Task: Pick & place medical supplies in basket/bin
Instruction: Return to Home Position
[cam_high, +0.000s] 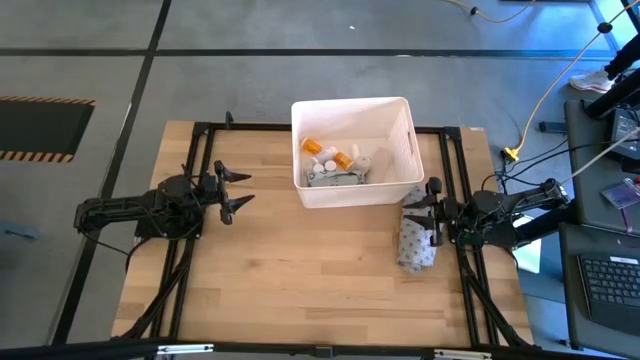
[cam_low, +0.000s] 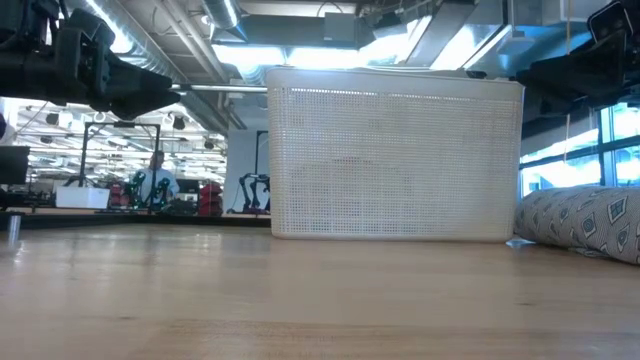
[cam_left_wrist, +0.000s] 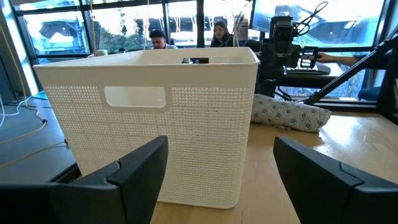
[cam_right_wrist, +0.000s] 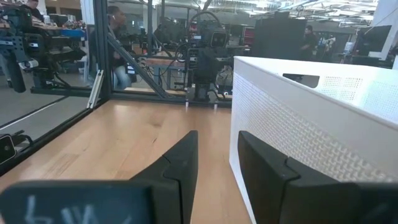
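White bin (cam_high: 352, 103), grey packet (cam_high: 413, 252) just beside right hand (cam_high: 418, 212)

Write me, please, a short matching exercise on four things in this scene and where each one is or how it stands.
Things:
1. orange pill bottles
2. patterned packet
3. left tool
4. white bin

Places or states:
A. open and empty, above the left part of the table
B. lying on the table beside the bin, under the right tool
C. inside the bin
D. standing at the middle of the table's top edge in the high view

Pairs: 1-C, 2-B, 3-A, 4-D
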